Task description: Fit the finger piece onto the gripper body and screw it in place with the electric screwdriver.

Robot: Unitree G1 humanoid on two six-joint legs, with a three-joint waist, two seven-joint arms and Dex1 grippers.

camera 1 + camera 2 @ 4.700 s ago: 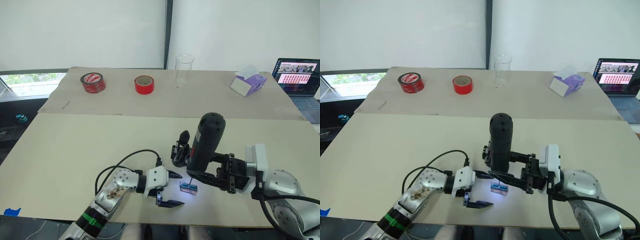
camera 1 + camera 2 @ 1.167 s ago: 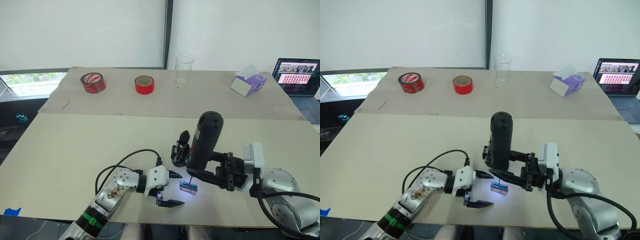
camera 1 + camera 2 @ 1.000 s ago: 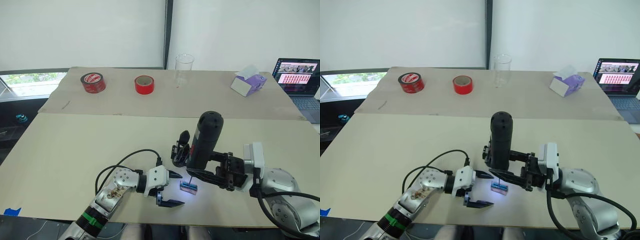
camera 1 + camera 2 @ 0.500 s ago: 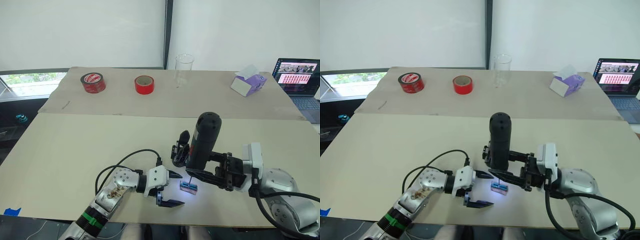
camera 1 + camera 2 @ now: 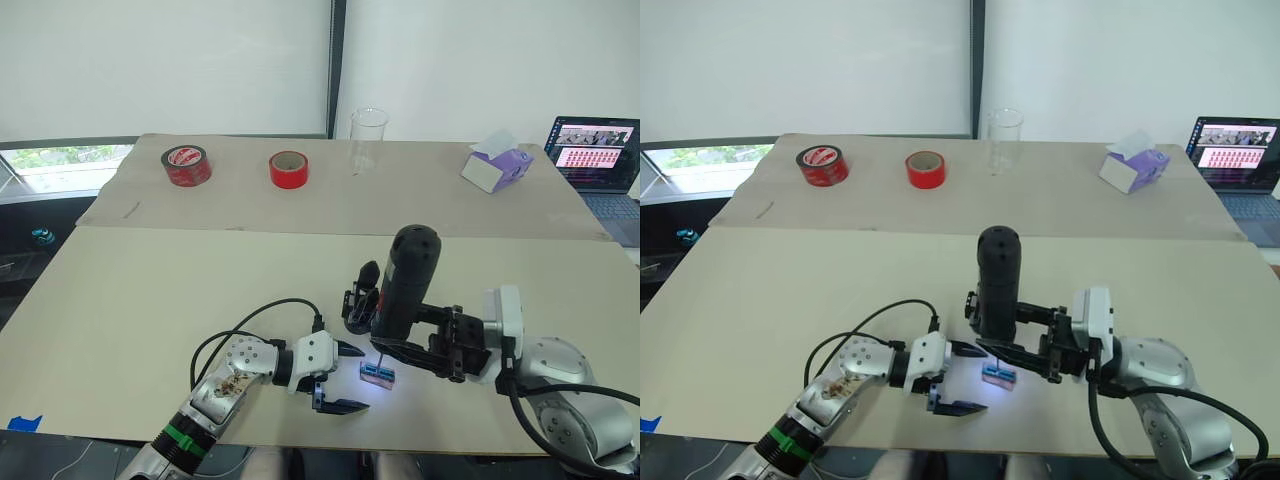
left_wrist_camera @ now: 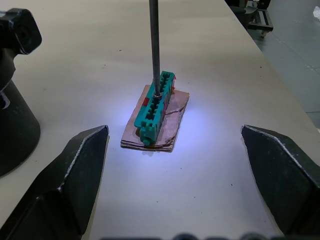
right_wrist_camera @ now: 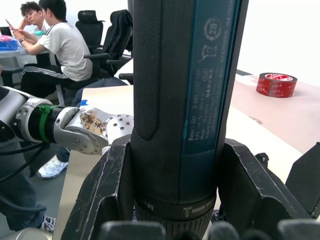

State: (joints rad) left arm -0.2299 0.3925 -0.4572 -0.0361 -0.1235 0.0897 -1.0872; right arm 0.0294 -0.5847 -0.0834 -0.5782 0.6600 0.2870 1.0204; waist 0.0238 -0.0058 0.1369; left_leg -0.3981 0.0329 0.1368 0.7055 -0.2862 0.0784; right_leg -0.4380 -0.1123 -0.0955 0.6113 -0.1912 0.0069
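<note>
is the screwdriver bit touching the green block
Touching. In the left wrist view the electric screwdriver bit comes straight down and its tip meets the top of the green block.

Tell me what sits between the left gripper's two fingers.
In the left wrist view, a green block on brown card sits between the left gripper's fingers, with the electric screwdriver's bit on it.

A pale beige tabletop (image 5: 150, 290) carries, along its far side, a dark red tape roll (image 5: 186, 165), a brighter red tape roll (image 5: 288, 169), a clear plastic cup (image 5: 368, 139) and a purple tissue box (image 5: 497, 167); nearer, a black gripper body (image 5: 360, 303) stands just beside a small green block on a brown card (image 6: 156, 114).
</note>
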